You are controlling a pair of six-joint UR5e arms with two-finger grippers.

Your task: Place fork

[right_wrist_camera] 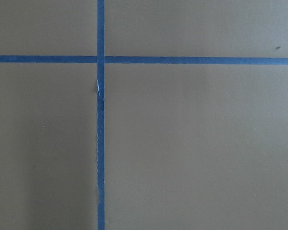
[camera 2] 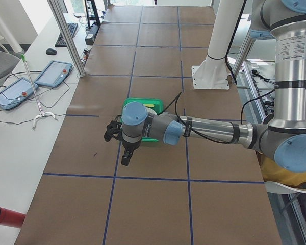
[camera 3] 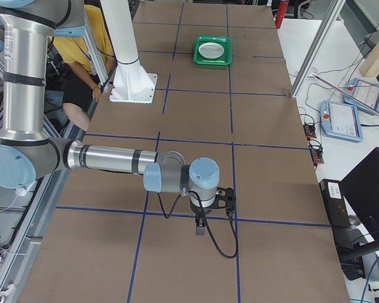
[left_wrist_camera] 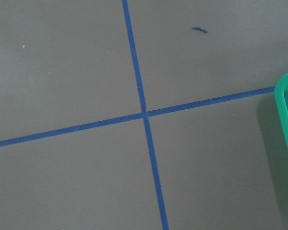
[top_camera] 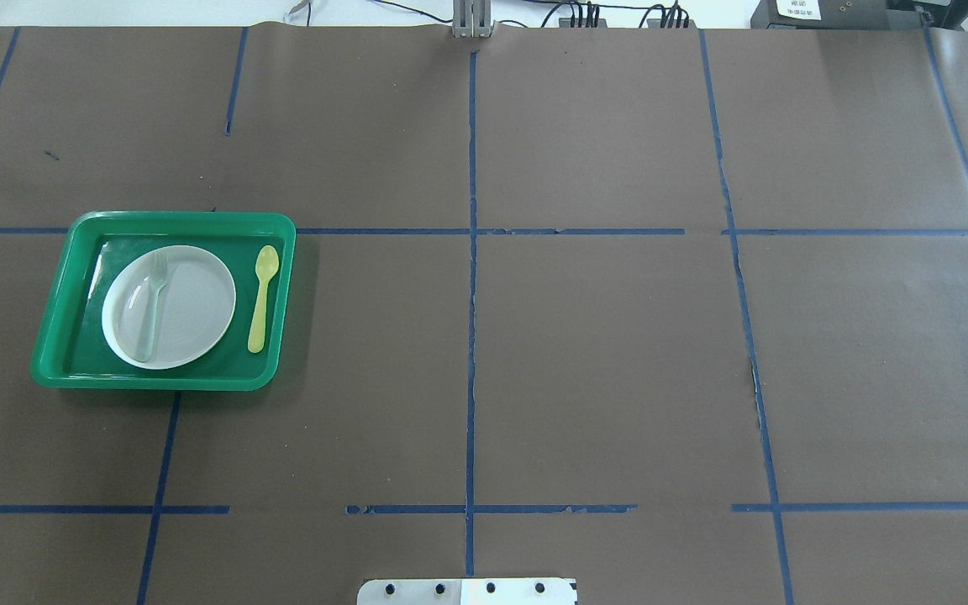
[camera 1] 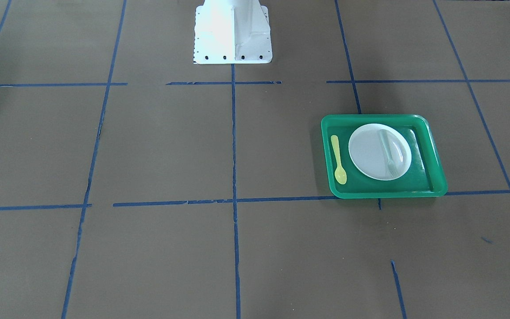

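**A:** Where is the fork?

**B:** The fork (top_camera: 150, 302), pale and see-through, lies flat on a white plate (top_camera: 197, 304), on the side of the plate toward the robot's left. Its tines point away from the robot, and its handle runs back to the plate's near rim.

**A:** What is around the plate?

**B:** The plate sits inside a green tray (top_camera: 181, 220). A yellow spoon (top_camera: 262, 296) lies on the tray floor just beside the plate, on the robot's right of it, and its bowl also points away from the robot. The tray rests on the robot's left half of a brown table (top_camera: 602, 353) marked with blue tape lines (top_camera: 471, 336).

**A:** And the grippers?

**B:** The left gripper (camera 2: 126, 158) hangs above the table near the tray. The right gripper (camera 3: 201, 227) hangs well apart from the tray, at the table's other end. Both show only in the side views, and both stand wide open and grip nothing.
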